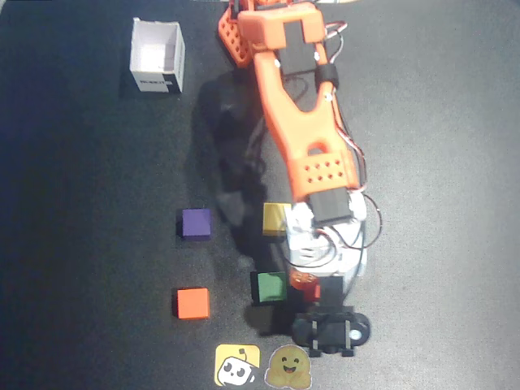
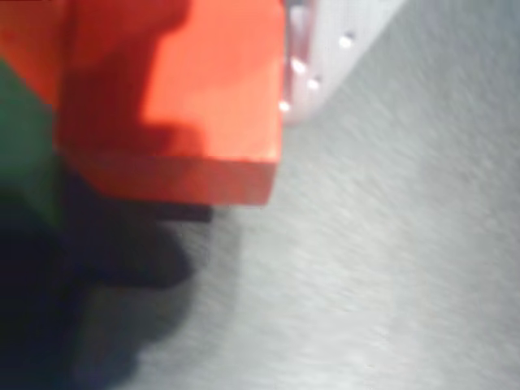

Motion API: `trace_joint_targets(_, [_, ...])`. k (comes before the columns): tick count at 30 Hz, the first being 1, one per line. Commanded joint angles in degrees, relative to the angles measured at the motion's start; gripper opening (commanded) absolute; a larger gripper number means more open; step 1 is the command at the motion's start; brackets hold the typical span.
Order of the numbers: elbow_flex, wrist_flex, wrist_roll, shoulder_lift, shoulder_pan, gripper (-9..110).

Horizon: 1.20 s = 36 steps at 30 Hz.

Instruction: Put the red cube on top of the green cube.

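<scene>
Wrist view puts the red cube (image 2: 203, 106) closest of all, blurred and filling the upper left, with a pale gripper finger (image 2: 333, 45) pressed against its right side and a slice of the green cube (image 2: 24, 138) just left of it and seemingly lower; the red cube casts a dark shadow on the grey mat beneath, so it looks lifted clear. From the overhead view the gripper (image 1: 309, 280) appears closed onto the red cube (image 1: 305, 281), of which only a small red patch shows under the wrist, just right of the green cube (image 1: 270, 286) and touching or nearly so; how wide the jaws stand cannot be read directly. I judge this cube light, rigid and matte, unlikely to slip or crush, best held on two opposite flat faces near mid-height, square to the jaws so it sets down flat. Beyond the green cube, the yellow cube (image 1: 275, 218) lies just behind it, half under the arm; the orange cube (image 1: 192, 303) sits well to its left, the purple cube (image 1: 195, 223) left and farther back, and the white box (image 1: 157, 57) farthest, up-left.
</scene>
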Motion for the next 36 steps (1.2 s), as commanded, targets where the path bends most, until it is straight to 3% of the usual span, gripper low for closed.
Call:
trace_joint_targets(1, [-1.3,1.0,0.2,6.4,1.9,5])
trace_joint_targets(17, [8.3,-0.8,-6.6,12.5,9.1,5])
trace_joint_targets(36, [7.6,-4.4,-2.9,8.1,8.6,5])
